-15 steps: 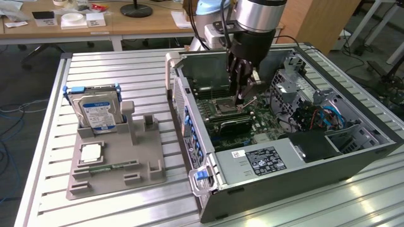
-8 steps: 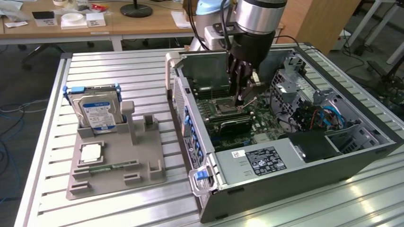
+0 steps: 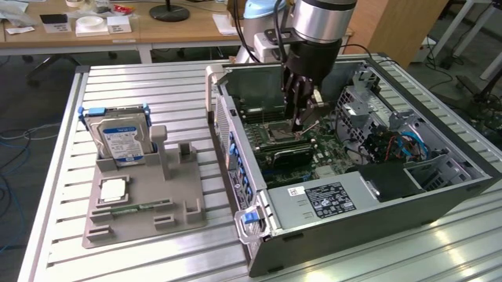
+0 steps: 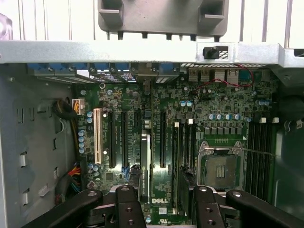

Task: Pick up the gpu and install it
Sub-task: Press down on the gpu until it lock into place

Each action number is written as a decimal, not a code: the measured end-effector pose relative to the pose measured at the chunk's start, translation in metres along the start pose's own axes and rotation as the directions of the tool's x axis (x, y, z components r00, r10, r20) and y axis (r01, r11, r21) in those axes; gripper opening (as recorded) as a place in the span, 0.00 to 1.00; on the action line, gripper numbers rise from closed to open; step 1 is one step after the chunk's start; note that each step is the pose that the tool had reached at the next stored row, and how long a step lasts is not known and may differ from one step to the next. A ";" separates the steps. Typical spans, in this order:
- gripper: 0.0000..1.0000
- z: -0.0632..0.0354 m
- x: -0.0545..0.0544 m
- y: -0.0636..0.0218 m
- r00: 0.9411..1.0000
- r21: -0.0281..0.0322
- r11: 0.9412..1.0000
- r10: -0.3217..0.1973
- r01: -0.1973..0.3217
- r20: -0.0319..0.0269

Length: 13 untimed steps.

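**Spread jaws close over a standing card**

The gripper (image 3: 303, 126) hangs inside the open computer case (image 3: 408, 194), its jaws spread and holding nothing. The gpu (image 4: 144, 166) stands edge-up in a slot on the motherboard (image 4: 209, 104), between the fingertips (image 4: 124, 209) in the wrist view and just beside the bare CPU socket (image 4: 219, 167). Whether the card is fully seated I cannot tell. A sideways drift could let a finger knock it askew or scrape the socket.

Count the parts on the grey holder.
3: hard drive upright at the back, silver chip flat in the middle, green memory stick in front. Others may be hidden.
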<state>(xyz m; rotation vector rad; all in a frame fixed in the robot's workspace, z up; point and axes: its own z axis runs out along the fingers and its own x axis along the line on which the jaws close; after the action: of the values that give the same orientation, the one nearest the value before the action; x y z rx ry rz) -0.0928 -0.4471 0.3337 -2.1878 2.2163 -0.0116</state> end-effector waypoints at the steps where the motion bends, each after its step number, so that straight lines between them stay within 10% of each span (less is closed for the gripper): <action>1: 0.46 0.0003 0.000 0.0000 1.000 0.000 1.000 0.000 0.000 0.000; 13: 0.46 0.0002 0.000 0.0000 1.000 0.000 1.000 0.000 0.000 0.000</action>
<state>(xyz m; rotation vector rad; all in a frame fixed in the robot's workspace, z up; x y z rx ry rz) -0.0928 -0.4471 0.3335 -2.1879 2.2164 -0.0117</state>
